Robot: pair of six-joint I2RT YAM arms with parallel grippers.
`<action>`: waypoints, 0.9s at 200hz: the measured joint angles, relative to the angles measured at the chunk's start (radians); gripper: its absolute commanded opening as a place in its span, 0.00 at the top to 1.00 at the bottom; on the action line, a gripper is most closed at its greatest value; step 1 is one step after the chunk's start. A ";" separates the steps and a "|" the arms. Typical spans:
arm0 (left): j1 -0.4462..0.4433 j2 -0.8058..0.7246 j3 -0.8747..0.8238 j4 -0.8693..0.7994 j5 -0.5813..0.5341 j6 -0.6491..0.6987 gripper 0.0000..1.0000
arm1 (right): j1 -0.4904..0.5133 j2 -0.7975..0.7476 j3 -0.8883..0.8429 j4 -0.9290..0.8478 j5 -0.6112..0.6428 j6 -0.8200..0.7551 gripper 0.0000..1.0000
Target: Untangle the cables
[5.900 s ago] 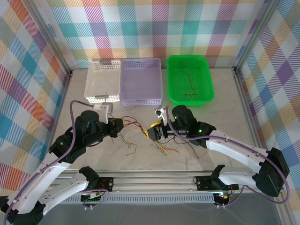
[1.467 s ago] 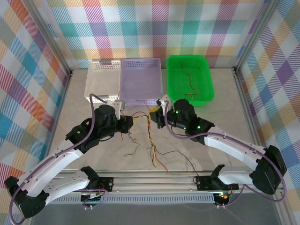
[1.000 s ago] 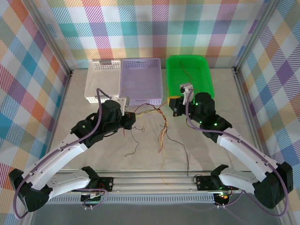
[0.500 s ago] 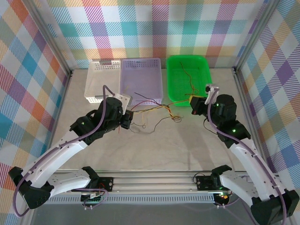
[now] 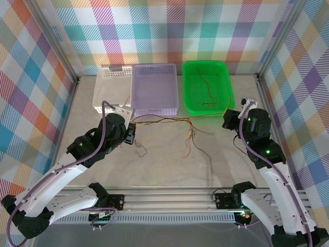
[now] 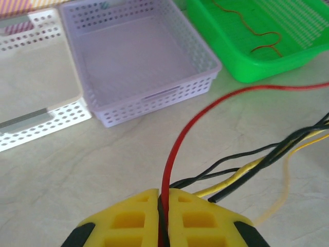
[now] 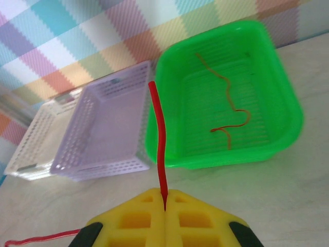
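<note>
Holdings, table (image 5: 169, 164), back row, left to right:

1. White perforated basket (image 5: 105, 108). Set against the lilac one, sides touching.
2. Lilac perforated basket (image 5: 154, 109). Middle of the row, pale floor in plain sight in the left wrist view.
3. Green basket (image 5: 205, 63). Just beside the lilac one, a narrow gap between. Contents: one wavy orange-red wire (image 5: 208, 87), lying loose along the floor, its far end up against the back wall.

Outside the containers:

4. Cables (image 5: 164, 120). Red, yellow and black strands, drawn in a line in front of the baskets from one gripper across to the other; several loose ends trailing toward the near edge around the middle of the table.
5. Left gripper (image 5: 131, 135). In front of the white basket, clenched on a red cable (image 6: 177, 149), black and yellow strands running off beside it.
6. Right gripper (image 5: 227, 119). Near the green basket's front right corner, clenched on a red strand (image 7: 159, 134), short end standing up from the closed fingers. Same strand as in item 5 or not: cannot tell.
</note>
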 measured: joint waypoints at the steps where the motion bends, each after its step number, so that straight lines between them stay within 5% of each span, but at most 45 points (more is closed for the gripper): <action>1: 0.000 -0.002 -0.001 0.000 -0.002 0.000 1.00 | -0.001 -0.001 0.001 -0.002 0.003 0.000 1.00; 88: 0.027 0.005 -0.021 -0.120 -0.322 -0.032 1.00 | -0.040 -0.063 0.051 -0.087 0.273 -0.026 1.00; 180: 0.046 0.009 -0.039 -0.139 -0.334 -0.051 1.00 | -0.045 -0.098 0.117 -0.140 0.333 -0.042 1.00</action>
